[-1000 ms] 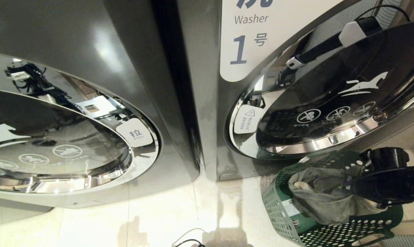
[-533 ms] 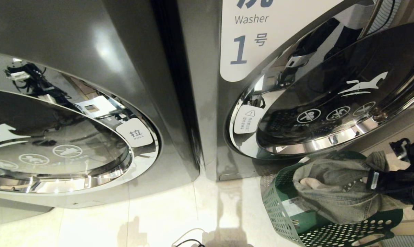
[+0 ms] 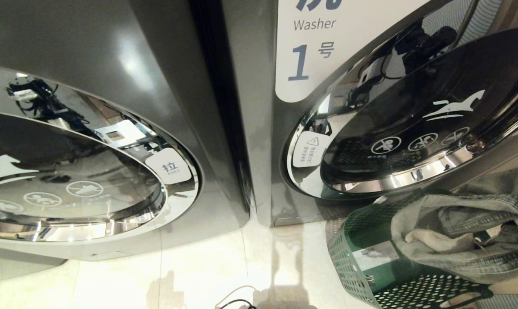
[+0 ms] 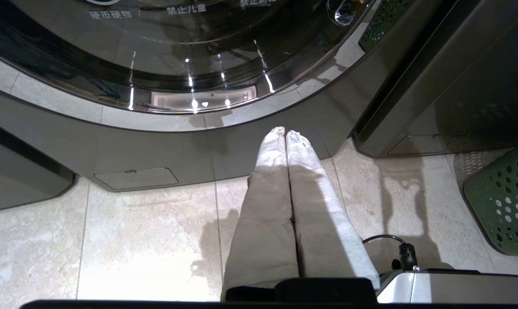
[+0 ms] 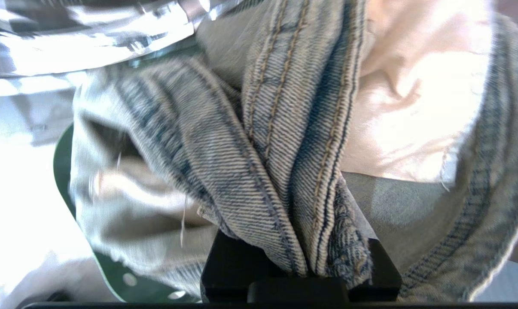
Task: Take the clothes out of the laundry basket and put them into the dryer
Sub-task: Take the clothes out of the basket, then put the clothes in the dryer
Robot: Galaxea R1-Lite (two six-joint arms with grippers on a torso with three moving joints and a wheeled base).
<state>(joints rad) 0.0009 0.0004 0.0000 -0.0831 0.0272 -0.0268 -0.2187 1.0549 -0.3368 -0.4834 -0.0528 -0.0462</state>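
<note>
Beside the washer door, right fingers pinch jeans above the basket.

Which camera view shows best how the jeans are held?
The right wrist view: the jeans fill it, a bunched fold pinched in the right gripper. The head view shows the jeans lifted partly over the green laundry basket, with the gripper out of frame. The left wrist view shows no jeans.
</note>
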